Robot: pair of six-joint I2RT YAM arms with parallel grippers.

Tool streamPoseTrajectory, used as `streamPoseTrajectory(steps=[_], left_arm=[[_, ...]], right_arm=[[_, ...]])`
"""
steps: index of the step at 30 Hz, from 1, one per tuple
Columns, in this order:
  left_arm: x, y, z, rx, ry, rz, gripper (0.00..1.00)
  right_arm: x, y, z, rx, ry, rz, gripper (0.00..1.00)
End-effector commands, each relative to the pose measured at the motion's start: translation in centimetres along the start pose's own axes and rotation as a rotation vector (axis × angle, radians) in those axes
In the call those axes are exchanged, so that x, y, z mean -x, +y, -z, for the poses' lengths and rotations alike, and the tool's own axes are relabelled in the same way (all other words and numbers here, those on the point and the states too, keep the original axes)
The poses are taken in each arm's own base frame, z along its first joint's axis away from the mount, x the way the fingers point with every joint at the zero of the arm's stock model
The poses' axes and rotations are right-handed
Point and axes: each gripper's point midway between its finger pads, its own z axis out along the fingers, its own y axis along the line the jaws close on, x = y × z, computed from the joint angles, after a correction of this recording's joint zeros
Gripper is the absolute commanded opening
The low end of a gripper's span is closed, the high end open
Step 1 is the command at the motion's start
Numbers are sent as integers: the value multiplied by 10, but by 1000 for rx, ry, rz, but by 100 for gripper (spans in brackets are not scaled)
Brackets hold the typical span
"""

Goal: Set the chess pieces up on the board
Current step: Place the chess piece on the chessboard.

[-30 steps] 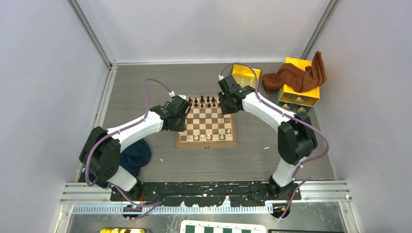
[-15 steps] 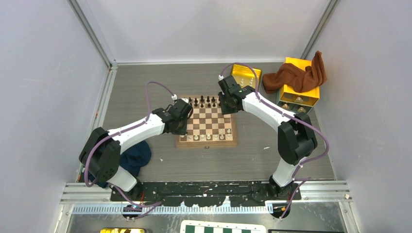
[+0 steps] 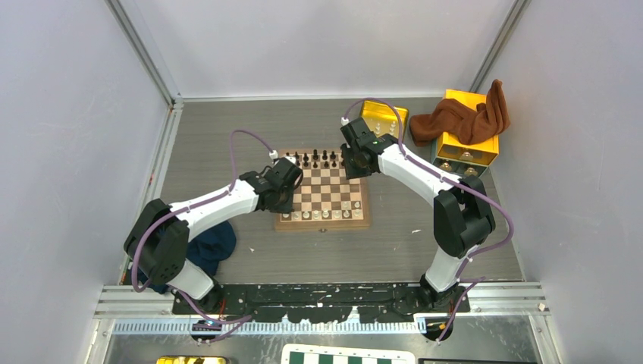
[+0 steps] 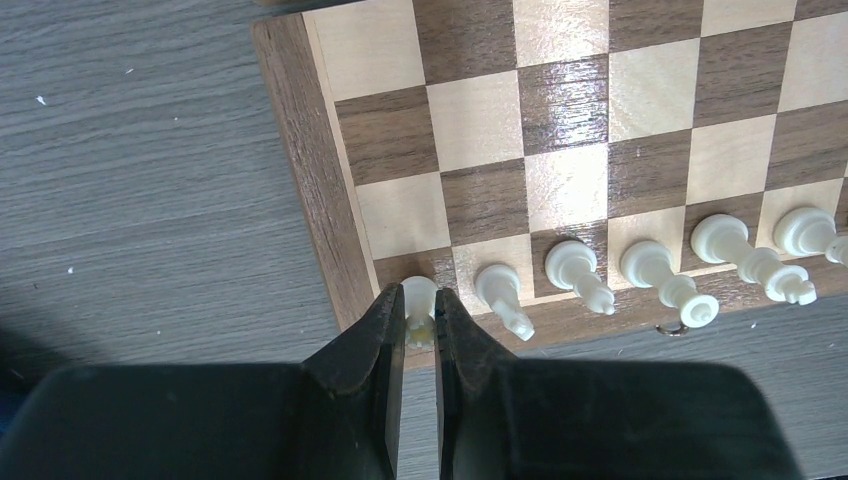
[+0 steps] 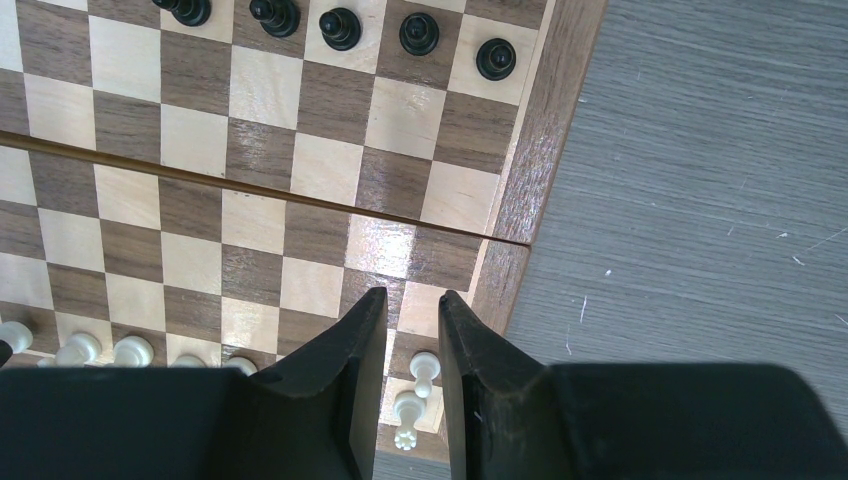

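Observation:
The board lies mid-table, with dark chess pieces along its far row and white ones along the near rows. My left gripper is shut on a white rook over the board's near-left corner square, beside a row of white pieces. In the top view the left gripper sits at that corner. My right gripper hangs open over the board's right edge, nothing between its fingers. A white pawn and a white rook stand far below it. Dark pawns line the second row from the far edge.
Two yellow metal boxes stand at the back right, a brown cloth draped over one. A dark blue cloth lies by the left arm. A green-and-white checkered board shows at the bottom edge.
My left arm has carried the white rook from the board's left side toward its near-left corner. The right arm has not moved.

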Motion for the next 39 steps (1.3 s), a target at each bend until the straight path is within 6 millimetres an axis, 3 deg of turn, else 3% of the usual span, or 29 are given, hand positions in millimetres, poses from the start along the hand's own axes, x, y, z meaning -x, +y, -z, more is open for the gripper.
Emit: streamPoseTrajectory(steps=[1,21,28,32,39], left_arm=[[10,-6,5,-23,-49,20,5],[3,-2,-4,3,-42,20,9],[2,-2,-4,6,-39,19,18],[3,-1,-3,12,-43,17,32],[2,0,-1,14,-44,17,35]], right_arm=[[20,3,17,29,-82,-20,31],[16,2,17,26,-71,-16,31],[15,2,17,27,-70,-17,31],[16,3,17,29,-72,-17,31],[17,3,18,32,-72,-18,32]])
